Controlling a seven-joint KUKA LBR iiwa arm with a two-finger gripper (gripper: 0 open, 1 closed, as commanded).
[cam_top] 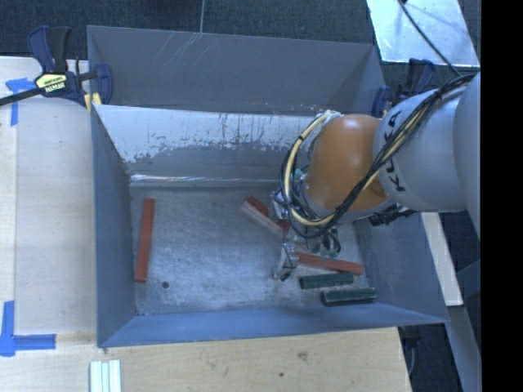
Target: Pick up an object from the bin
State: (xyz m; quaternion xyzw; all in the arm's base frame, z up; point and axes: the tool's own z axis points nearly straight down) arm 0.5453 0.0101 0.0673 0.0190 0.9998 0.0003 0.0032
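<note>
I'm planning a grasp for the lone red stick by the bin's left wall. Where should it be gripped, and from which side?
Probably grip the red stick at its middle, from straight above, closing across its narrow width. It lies flat and alone, with room on its right; the bin's left wall rises close beside it.

A grey bin [114, 219] holds red-orange sticks [145, 240] and dark green sticks [327, 282].
</note>
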